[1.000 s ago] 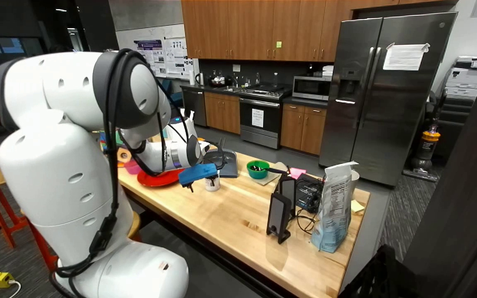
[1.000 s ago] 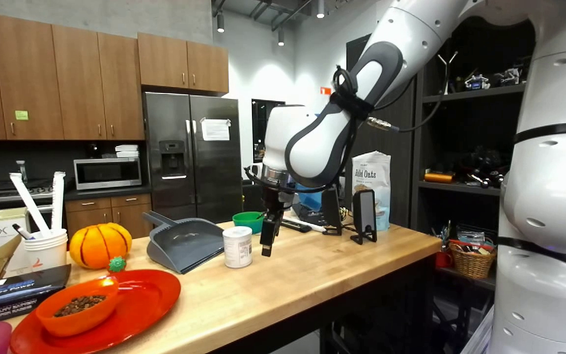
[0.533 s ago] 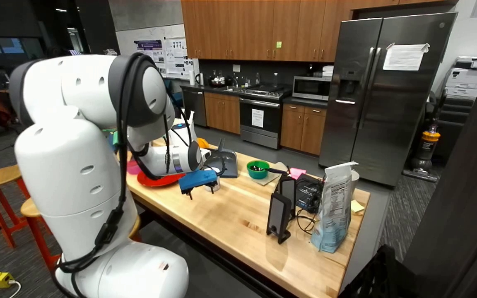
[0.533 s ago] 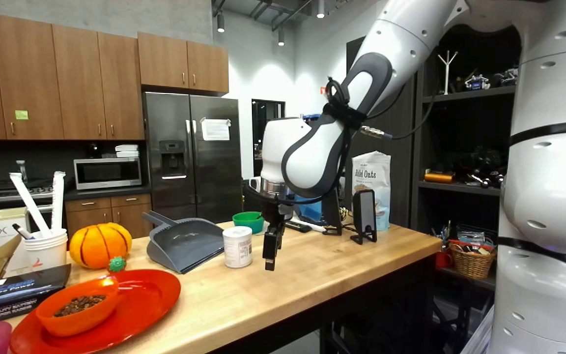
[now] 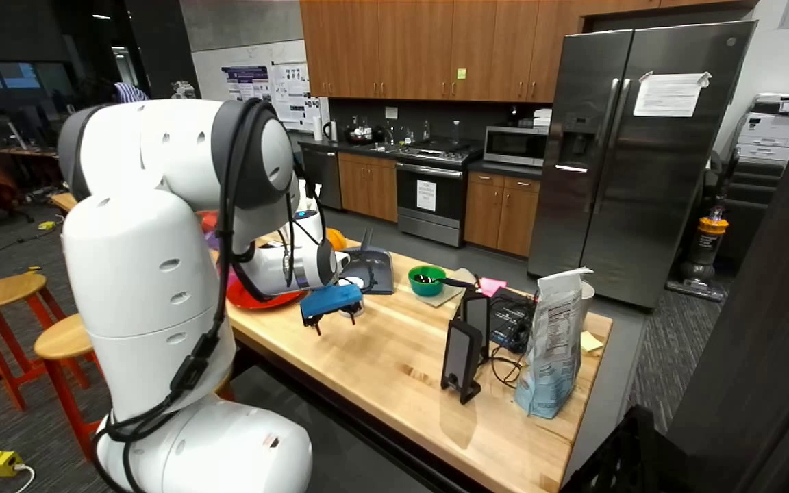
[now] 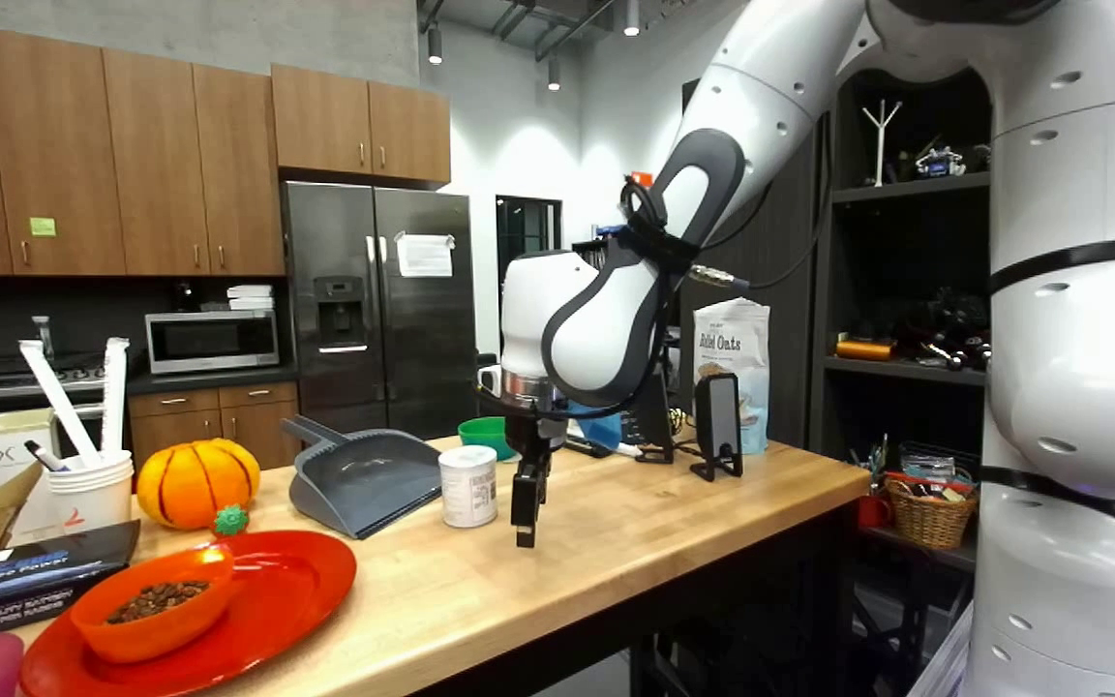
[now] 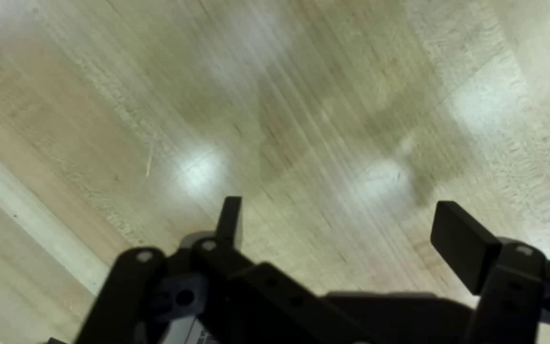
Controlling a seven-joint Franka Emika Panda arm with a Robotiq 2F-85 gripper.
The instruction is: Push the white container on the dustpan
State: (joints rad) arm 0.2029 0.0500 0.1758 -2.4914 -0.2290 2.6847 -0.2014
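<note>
The white container (image 6: 467,487), a small tub with a printed label, stands upright on the table at the open front of the dark grey dustpan (image 6: 364,474). In an exterior view the container (image 5: 351,281) is mostly hidden behind my gripper; the dustpan (image 5: 382,275) lies behind it. My gripper (image 7: 337,215) is open and empty, its fingers wide apart over bare wood. In an exterior view the gripper (image 6: 527,528) points down beside the container, on the side away from the dustpan, low over the table. A sliver of the container's label (image 7: 202,337) shows at the bottom of the wrist view.
A green bowl (image 6: 487,436) stands behind the container. A red plate (image 6: 311,581) with an orange bowl (image 6: 156,620) and an orange pumpkin (image 6: 199,482) are near the dustpan. Black speakers (image 6: 718,424) and an oats bag (image 6: 753,358) stand at the table's far end.
My gripper has moved lower toward the table and stays beside the container, now covering more of it in an exterior view. The container and dustpan have not moved.
</note>
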